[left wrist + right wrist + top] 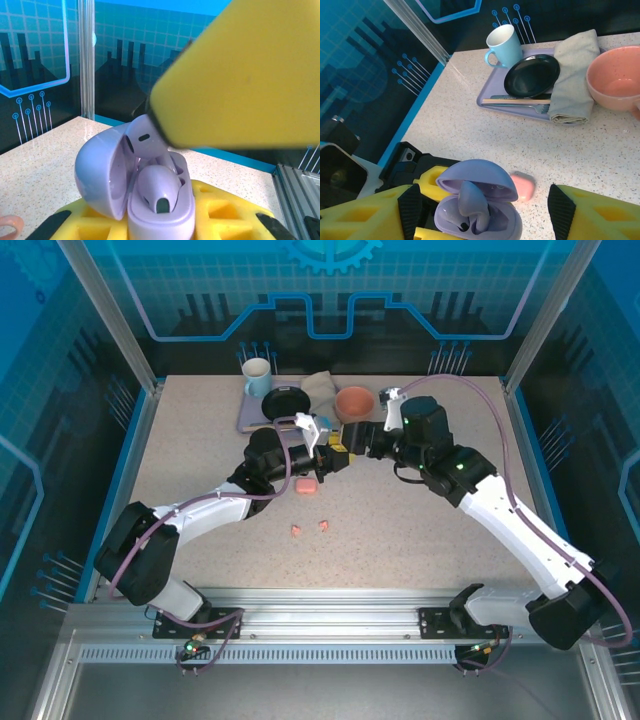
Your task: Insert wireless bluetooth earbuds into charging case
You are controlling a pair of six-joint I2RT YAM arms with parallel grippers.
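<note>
Top view: pink buds (296,530) lie mid-table (420,540), toward near edge. Beyond, over centre, L claw (165,220) clamps open lilac case (480,200). R claw (485,207), fingers apart, sets one finger (240,75) on half-seated lilac bud (144,137). Press straight down, gently, w/ case steady.

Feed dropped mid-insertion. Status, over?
Left tool shut on lilac case, lid open. Right tool open, finger against one lilac bud; second bud seated. Two coral buds loose on table, not obstructing.

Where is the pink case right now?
In the top view, the pink case lies on the table, near centre, between the held lilac case and two loose pink buds.
</note>
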